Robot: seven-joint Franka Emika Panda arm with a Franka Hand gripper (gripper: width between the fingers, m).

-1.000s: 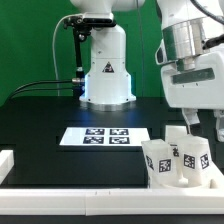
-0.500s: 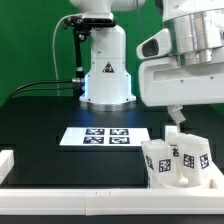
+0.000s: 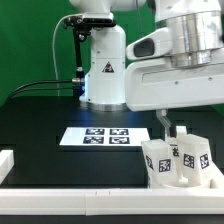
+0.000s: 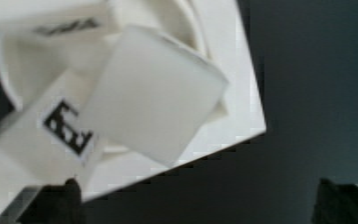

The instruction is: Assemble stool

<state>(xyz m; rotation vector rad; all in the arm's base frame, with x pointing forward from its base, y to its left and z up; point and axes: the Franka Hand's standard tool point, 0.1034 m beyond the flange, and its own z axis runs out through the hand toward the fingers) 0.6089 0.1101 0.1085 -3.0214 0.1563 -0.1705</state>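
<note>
Black table (image 3: pixel 40 115) under dim room, marker board (image 3: pixel 105 136) at 6 o'clock of robot base (image 3: pixel 104 72), gripper (image 3: pixel 172 124) released, empty, above stool legs (image 3: pixel 178 160)

The marker board (image 3: pixel 106 136) lies mid-frame on the table (image 3: pixel 40 115); the legs (image 3: pixel 177 160) stand lower right, the gripper (image 3: pixel 170 124) above them.
</note>
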